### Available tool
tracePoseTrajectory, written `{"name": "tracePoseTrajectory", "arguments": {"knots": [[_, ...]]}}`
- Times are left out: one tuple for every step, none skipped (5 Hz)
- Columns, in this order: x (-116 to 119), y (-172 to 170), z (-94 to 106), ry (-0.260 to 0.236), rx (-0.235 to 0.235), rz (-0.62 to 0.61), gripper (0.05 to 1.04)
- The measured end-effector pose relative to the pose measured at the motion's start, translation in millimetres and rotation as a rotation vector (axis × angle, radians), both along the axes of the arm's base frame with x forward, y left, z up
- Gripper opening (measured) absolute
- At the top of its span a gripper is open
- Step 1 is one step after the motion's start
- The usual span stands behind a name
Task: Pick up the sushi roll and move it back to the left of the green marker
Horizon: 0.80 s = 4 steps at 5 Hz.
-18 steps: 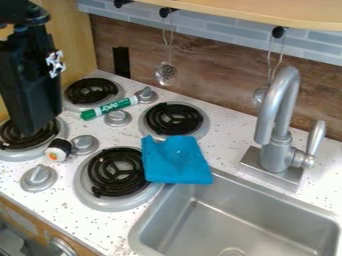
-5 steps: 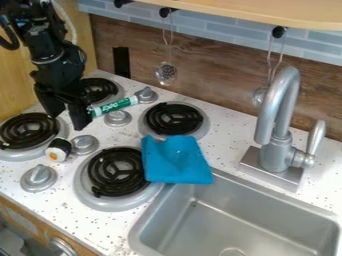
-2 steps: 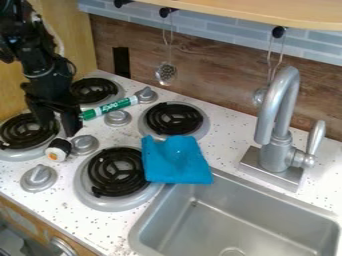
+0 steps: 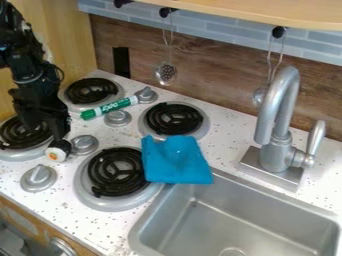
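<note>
Sushi roll (image 4: pixel 57 150), toy, black wrap w/ white & orange end, sits on the speckled white counter (image 4: pixel 63 202), btwn the far-L coil burner (image 4: pixel 13 136) & a grey knob (image 4: pixel 85 145); I've got the gripper (image 4: pixel 46 133) pointing down right by it, fingers spread partway, nothing in its hold that I can see; one fingertip is at the roll's upper edge, can't tell if it's touching; the other is over the far-L burner. Second knob (image 4: pixel 38 178) is just below the roll in my cam view; front burner (image 4: pixel 117 172) is to the R, w/ a folded blue cloth (image 4: pixel 175 162) overlapping its R edge; green & white marker (image 4: pixel 110 108) lies above, btwn the back burner (image 4: pixel 91 91) & a third knob (image 4: pixel 117 118); metal sink (image 4: pixel 250 215) is lower R, grey faucet (image 4: pixel 277 120) behind it; slotted spoon (image 4: pixel 166 73) hangs by the back wall.
</note>
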<state>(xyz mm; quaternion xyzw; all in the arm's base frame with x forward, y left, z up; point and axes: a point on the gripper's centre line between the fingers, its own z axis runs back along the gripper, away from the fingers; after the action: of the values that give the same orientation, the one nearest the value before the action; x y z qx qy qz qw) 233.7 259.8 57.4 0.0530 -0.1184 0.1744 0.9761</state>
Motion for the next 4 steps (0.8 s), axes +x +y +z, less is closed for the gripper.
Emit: {"name": "tracePoseTrajectory", "arguments": {"knots": [[0,2,-9.3,0.015,-0.030,-0.002,1.001],[0,4,-10.5,0.020,-0.019,-0.008,1.001],[-3,7,-22.6,0.055,-0.011,-0.004,1.001],[-3,5,-31.7,0.064,-0.037,-0.021,1.001]]}}
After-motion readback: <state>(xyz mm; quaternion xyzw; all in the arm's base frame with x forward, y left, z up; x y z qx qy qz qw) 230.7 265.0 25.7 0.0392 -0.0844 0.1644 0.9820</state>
